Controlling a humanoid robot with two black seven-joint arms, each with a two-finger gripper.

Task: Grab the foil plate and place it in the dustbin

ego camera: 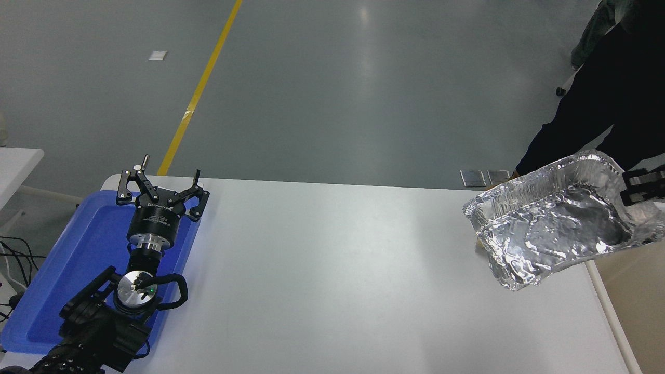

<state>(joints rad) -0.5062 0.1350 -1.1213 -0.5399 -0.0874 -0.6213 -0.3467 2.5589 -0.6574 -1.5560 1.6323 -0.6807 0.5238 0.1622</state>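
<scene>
The crinkled silver foil plate [558, 223] hangs in the air over the table's far right corner, tilted with its open side toward me. My right gripper [635, 188] comes in from the right edge and is shut on the plate's right rim. Only a strip of the dustbin shows at the right edge: its off-white rim [608, 306] and beige inside [641, 301], below and right of the plate. My left gripper [161, 188] is open and parked over the blue tray at the lower left.
A flat blue tray [62, 270] lies on the white table's [322, 280] left end under the left arm. A person in dark trousers [597, 114] stands at the far right, just behind the plate.
</scene>
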